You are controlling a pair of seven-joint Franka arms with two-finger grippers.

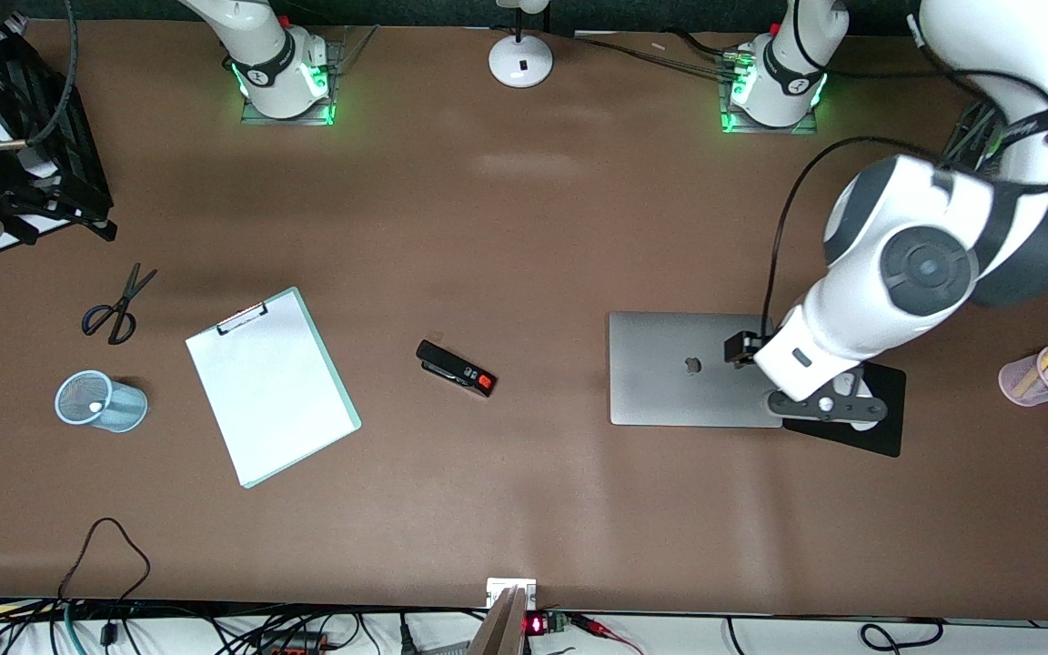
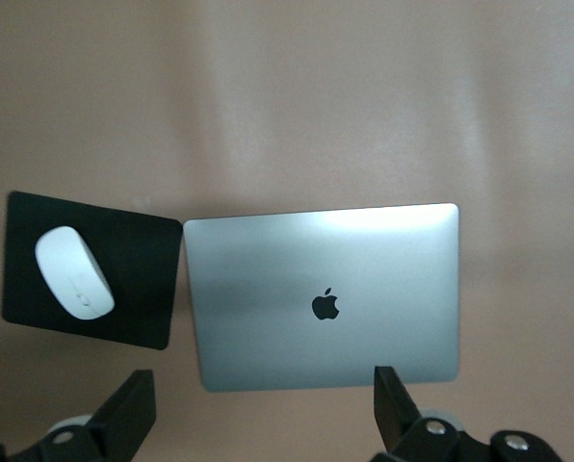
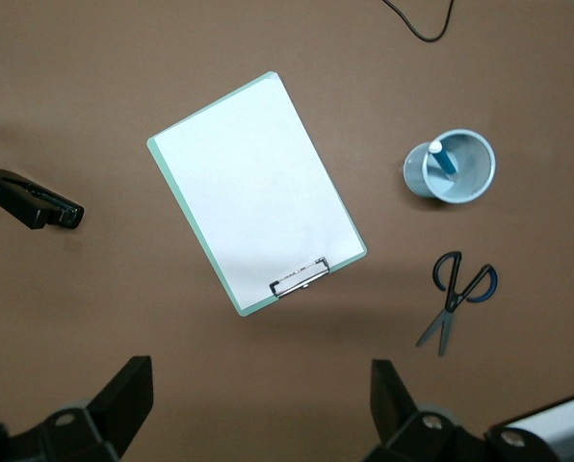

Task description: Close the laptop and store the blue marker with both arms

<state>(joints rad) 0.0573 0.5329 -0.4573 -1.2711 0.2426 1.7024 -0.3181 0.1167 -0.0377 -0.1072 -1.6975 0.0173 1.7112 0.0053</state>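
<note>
Laptop (image 1: 683,368) lies shut, lid down flat, apple logo up, toward the left arm's end of the table; in the left wrist view it (image 2: 324,295) shows fully closed with the black mouse pad (image 2: 143,279) just beside it and a white mouse (image 2: 73,272) on the pad. Left gripper (image 2: 258,414) hangs above the laptop's edge and the mouse pad (image 1: 879,437), fingers spread wide, holding nothing; the left arm (image 1: 906,273) covers part of both in the front view. Blue marker (image 3: 442,158) stands inside the light-blue mesh cup (image 3: 449,167), white end up; the cup (image 1: 98,401) sits toward the right arm's end of the table, nearer the front camera than the scissors (image 1: 116,306) and beside the clipboard (image 1: 271,384). Right gripper (image 3: 258,409) is up over the table near the clipboard (image 3: 256,191), fingers spread wide, empty; the right arm waits, mostly out of the front view. Black stapler (image 1: 456,367) lies between clipboard and laptop. Pink cup (image 1: 1038,377) with other markers sits at the left arm's end. White lamp base (image 1: 520,61) stands between the two arm bases.
</note>
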